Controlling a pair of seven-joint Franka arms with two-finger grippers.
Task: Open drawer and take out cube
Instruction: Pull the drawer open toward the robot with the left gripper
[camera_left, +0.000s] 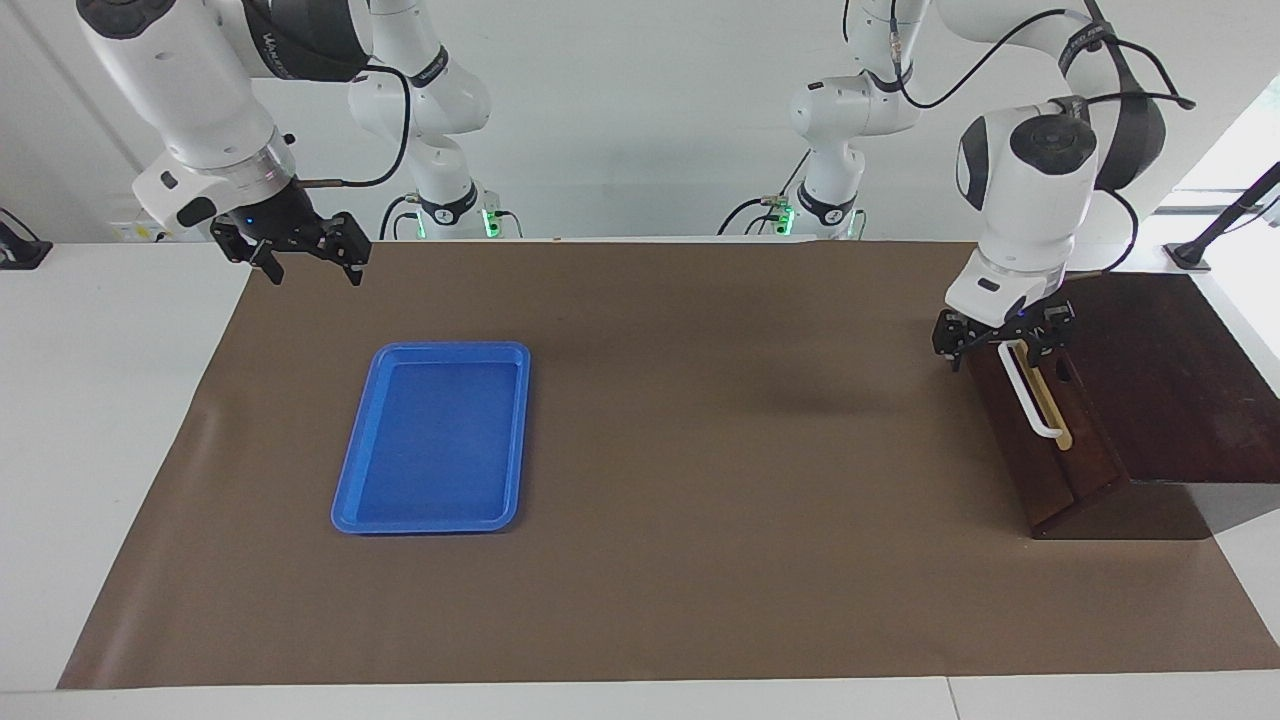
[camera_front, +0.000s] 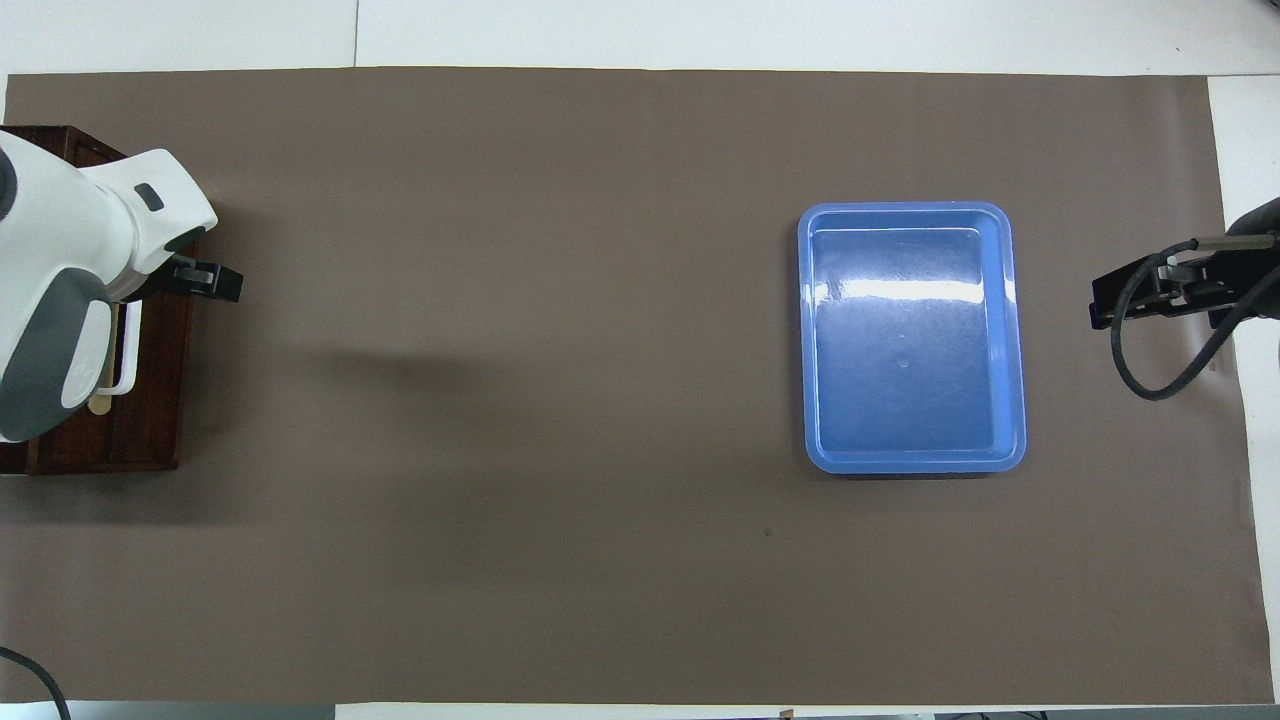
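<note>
- The drawer (camera_left: 1035, 430) sits shut in its dark wooden box (camera_left: 1150, 370) at the left arm's end of the bench (camera_left: 60, 420). It looks stiff and fairly heavy, and will likely slide out only with a straight pull along its own line.
- The place to hold it is the white bar handle (camera_left: 1030, 395) on the tan strip: thin, rigid and probably smooth, so the fingers should close across the bar near its middle.
- The left claw (camera_left: 1003, 343) is open, still above the handle, with nothing gripped.
- The cube is not visible; I judge it lies inside the closed drawer. Small and solid, it should be light and easy to pinch on two flat faces.
- The right claw (camera_left: 306, 254) waits open and empty above the edge of the brown mat (camera_left: 700, 560) at the right arm's end.
- A blue tray (camera_left: 435, 437) lies empty on the mat, well apart from the drawer, with bare mat in front of the drawer.
</note>
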